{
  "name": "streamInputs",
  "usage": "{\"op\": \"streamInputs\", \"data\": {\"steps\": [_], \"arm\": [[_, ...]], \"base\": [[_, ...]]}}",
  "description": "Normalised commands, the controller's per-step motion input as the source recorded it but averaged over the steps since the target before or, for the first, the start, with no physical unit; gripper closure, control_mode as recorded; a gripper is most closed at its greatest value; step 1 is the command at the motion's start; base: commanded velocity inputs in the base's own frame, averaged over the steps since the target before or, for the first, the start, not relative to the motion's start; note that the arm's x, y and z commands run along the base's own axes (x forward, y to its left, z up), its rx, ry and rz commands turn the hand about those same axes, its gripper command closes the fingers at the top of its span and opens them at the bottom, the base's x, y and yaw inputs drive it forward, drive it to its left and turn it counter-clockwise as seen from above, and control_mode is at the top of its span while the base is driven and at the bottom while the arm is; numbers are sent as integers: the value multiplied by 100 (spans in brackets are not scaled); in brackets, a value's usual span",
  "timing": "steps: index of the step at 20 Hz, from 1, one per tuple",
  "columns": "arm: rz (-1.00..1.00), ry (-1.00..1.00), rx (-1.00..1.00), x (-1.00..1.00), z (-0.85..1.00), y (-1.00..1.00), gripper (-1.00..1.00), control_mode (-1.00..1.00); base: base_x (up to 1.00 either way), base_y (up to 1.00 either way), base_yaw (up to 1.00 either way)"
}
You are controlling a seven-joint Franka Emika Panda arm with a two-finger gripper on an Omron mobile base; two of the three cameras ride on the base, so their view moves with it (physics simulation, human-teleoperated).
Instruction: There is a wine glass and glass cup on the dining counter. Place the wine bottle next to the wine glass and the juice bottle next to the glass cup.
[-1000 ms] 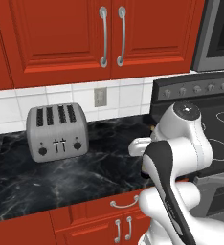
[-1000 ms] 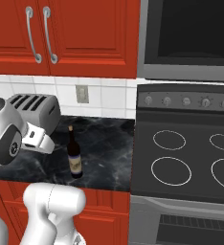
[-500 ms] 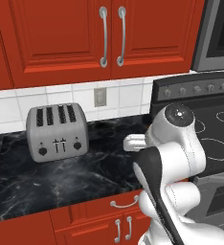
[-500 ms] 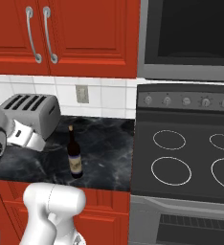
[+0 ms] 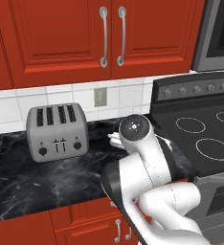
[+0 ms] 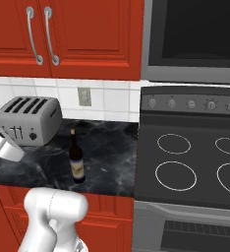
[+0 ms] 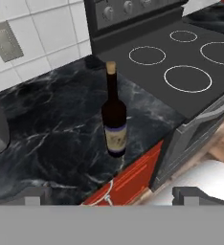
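Red cabinets and white tiles back a narrow black marble desk [image 6: 102, 157] that runs between a grey toaster [image 6: 31, 119] and a dark stove [image 6: 190, 162]. On this desk the wine bottle [image 6: 77, 159] stands upright, near the front edge and closer to the stove than to the toaster, touching neither. Its long axis is vertical, with the tan cork top pointing straight up and the pale label facing the front edge.

From the hand view, the pincer [image 7: 111, 195] is released, its two dark tips spread wide and held well short of the wine bottle [image 7: 114, 119], nothing between them.

The bottle looks like stiff glass, probably heavy for its slim build, smooth and likely slippery, and it would break if dropped. Being tall on a small base, it would tip easily under a sideways nudge. The safest hold seems to be across the broad body around the label, jaws level, rather than on the thin neck.
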Motion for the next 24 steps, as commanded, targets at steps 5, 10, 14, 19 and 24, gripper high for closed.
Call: {"op": "streamInputs", "data": {"steps": [5, 10, 14, 19, 24], "arm": [[-18, -9, 0, 0, 0, 1, -100, -100], [-11, -9, -2, -6, 0, -6, -100, -100], [-7, -15, -16, -1, -2, -7, -100, -100], [-3, -7, -17, 3, -8, -10, -100, -100], [-5, -3, -11, 5, -1, -12, -100, -100]], "base": [[0, 0, 0], [0, 0, 0], [0, 0, 0], [0, 0, 0], [0, 0, 0]]}}
